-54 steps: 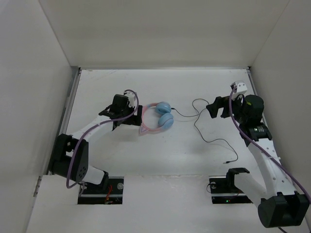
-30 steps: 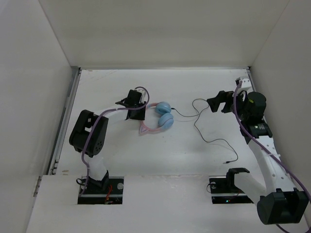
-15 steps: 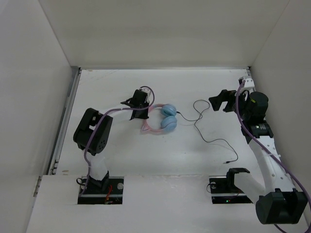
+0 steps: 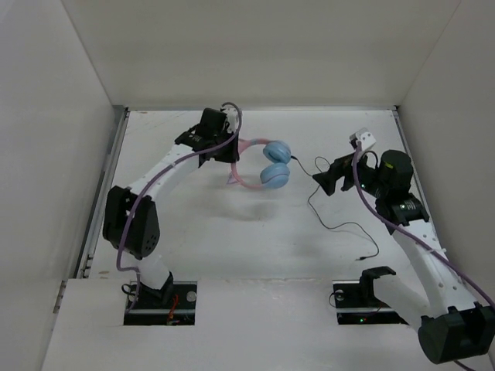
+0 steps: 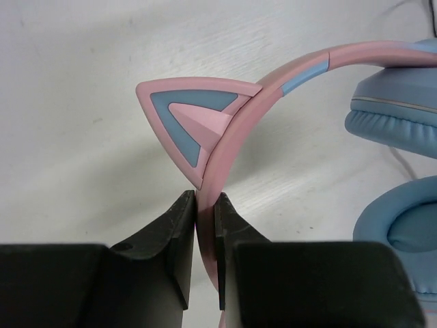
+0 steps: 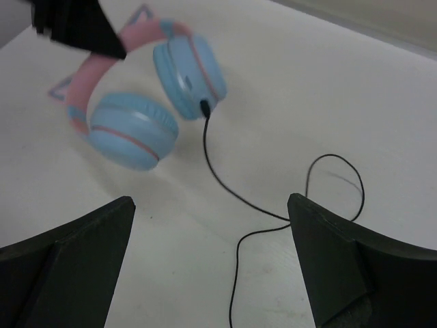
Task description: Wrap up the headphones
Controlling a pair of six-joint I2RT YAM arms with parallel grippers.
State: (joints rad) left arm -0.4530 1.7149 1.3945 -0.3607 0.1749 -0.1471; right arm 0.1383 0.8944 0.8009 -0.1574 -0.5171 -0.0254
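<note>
Two fingers of the left gripper are pinched narrow on the pink headband of the headphones, gripping just below one cat ear, with the two light blue ear cups at the far end of the band from the grip. The headphones sit toward the back of the white table; whether the cups touch it cannot be told. The thin black cable leaves the farther cup, runs to the right of the headphones, curls into a loop and trails off to a plug end well apart from them. The right gripper is to the right of the headphones, touching neither them nor the cable, its jaws spread wide and holding nothing, pointed at the cups above the looped cable.
</note>
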